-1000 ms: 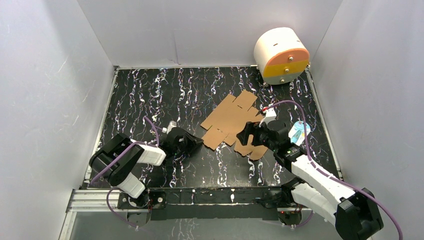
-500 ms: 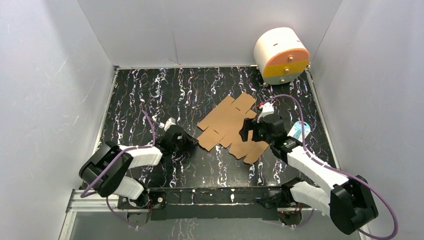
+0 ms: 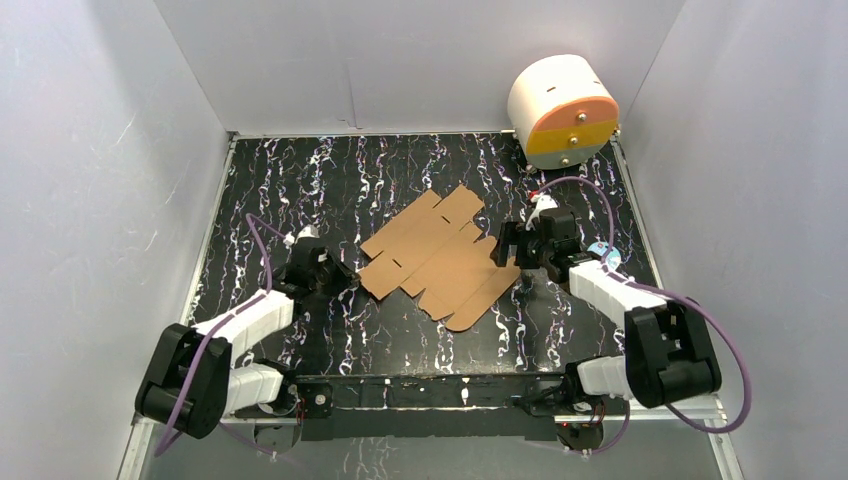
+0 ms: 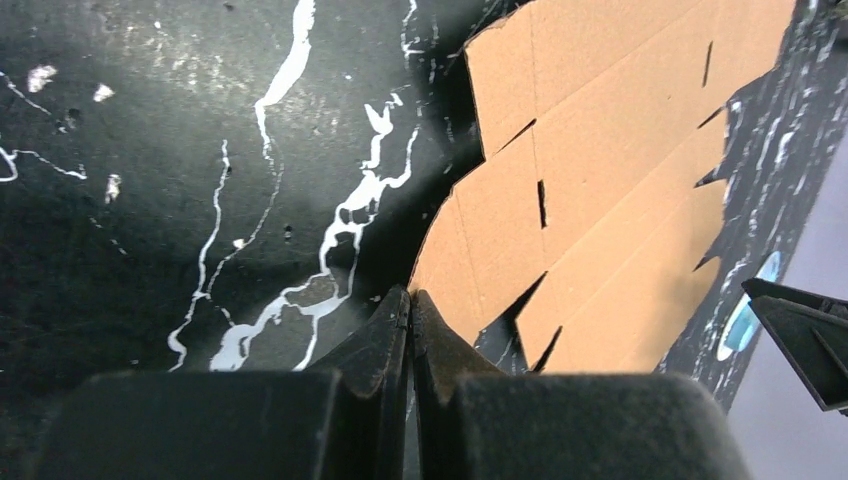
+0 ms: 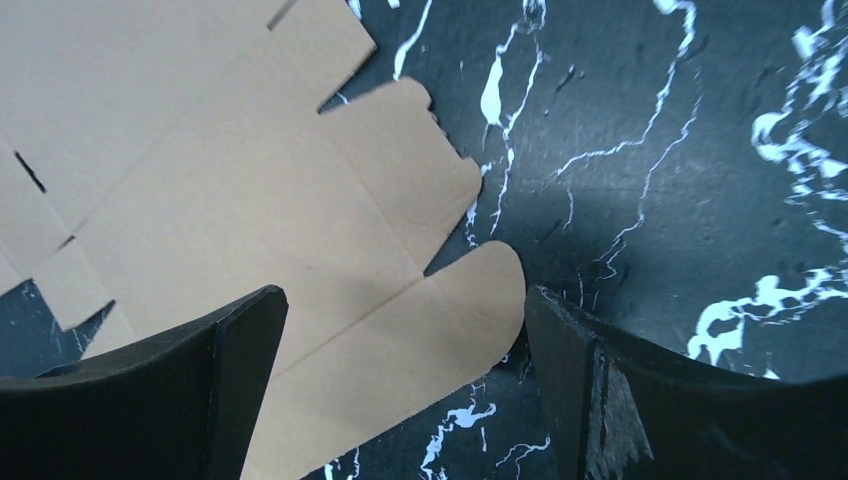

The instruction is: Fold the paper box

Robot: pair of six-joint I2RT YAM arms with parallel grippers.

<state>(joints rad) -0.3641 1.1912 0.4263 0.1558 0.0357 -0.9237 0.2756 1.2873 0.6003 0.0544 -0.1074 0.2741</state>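
Note:
The paper box is a flat brown die-cut cardboard sheet with flaps and slots, lying mid-table. My left gripper is at the sheet's left corner. In the left wrist view its jaws are pressed together right where the edge of the paper box ends, and that corner flap is lifted slightly off the table. My right gripper hovers over the sheet's right edge. Its jaws stand wide open astride a rounded flap of the paper box, gripping nothing.
A white cylinder with an orange-and-yellow face stands at the far right corner. White walls enclose the black marbled table on three sides. The arm bases sit along the near rail.
My left gripper closed at the sheet's corner and drew back to the left. The sheet slid left and turned with it. The right gripper shifted down and to the right, staying open.

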